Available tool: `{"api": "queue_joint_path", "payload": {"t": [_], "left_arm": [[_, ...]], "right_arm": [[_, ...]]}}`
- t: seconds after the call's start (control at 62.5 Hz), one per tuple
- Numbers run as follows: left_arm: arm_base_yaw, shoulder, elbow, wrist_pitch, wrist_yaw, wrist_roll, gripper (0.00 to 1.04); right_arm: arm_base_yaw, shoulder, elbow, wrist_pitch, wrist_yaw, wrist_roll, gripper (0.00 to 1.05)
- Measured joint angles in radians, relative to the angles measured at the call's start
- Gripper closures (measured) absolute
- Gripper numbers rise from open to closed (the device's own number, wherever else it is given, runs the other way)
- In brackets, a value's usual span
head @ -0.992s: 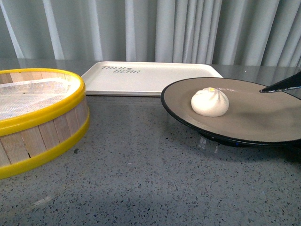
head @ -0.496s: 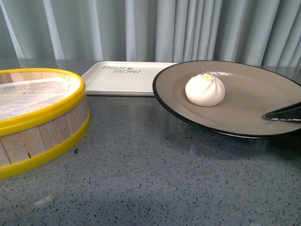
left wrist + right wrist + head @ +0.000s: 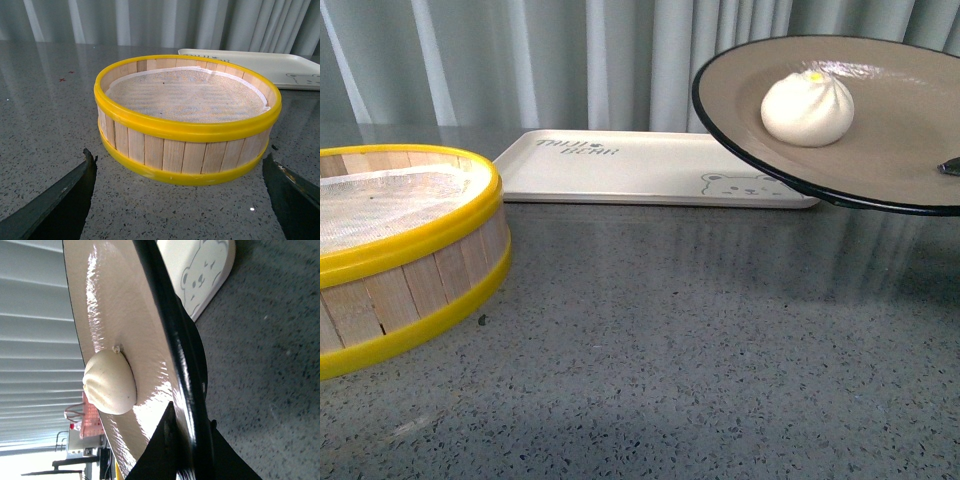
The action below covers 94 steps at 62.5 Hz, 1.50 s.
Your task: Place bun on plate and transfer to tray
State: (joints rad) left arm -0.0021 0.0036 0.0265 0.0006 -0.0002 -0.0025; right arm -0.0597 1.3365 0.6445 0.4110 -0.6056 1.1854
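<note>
In the front view only the dark tip of the right pincer (image 3: 950, 165) shows, at the picture's edge, lying on the inner face of the wide shallow round plate, beige-tan with a black rim (image 3: 880, 150). Its grip cannot be judged from here. The plate hangs in the air, tilted toward the camera. The small round white pleated bun with a yellow dot (image 3: 807, 108) sits on it, inward from the pincer tip. Below and beyond the plate, the flat rectangular cream-white tray (image 3: 620, 168) lies on the grey speckled tabletop (image 3: 670, 350). The tray carries two lines of dark lettering, upright and reading "TAIJI BEAR", and a line-drawn bear face. The round wooden steamer basket with yellow hoops (image 3: 410, 260) stands well apart from that pincer.

The left wrist view shows the left pincer (image 3: 177, 156) spread wide and holding nothing, its dark fingers (image 3: 60, 200) low over the tabletop (image 3: 50, 100). The steamer basket (image 3: 187, 145), lined with white mesh, stands just ahead of the gap. The tray (image 3: 250, 62) lies beyond it.

Only the right wrist view shows the grip. The right pincer (image 3: 192, 455) is clamped on the plate's (image 3: 115, 305) black rim, one finger on the inner face and one beneath. The bun (image 3: 110, 382) rests just beyond the fingers. The tray's (image 3: 205, 270) bear corner lies past the plate, down on the tabletop (image 3: 270, 365).
</note>
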Motion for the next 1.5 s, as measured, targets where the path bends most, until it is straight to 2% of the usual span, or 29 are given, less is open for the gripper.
{"api": "queue_joint_path", "payload": {"t": [0.144,0.336,0.8,1.264,1.504], "left_arm": [[0.0,0.0,0.0,0.0,0.0,0.0,0.07],[0.0,0.0,0.0,0.0,0.0,0.0,0.07],[0.0,0.0,0.0,0.0,0.0,0.0,0.07],[0.0,0.0,0.0,0.0,0.0,0.0,0.07],[0.0,0.0,0.0,0.0,0.0,0.0,0.07]], "right_arm": [[-0.005,0.177,0.151,0.007,-0.003,0.011,1.02],[0.041,0.35,0.386,-0.013,0.002,0.069,1.02],[0.128,0.631,0.809,-0.248,0.108,0.207,1.02],[0.184,0.831,1.083,-0.429,0.126,0.169,1.02],[0.188,0.863,1.118,-0.448,0.146,0.163,1.02]]}}
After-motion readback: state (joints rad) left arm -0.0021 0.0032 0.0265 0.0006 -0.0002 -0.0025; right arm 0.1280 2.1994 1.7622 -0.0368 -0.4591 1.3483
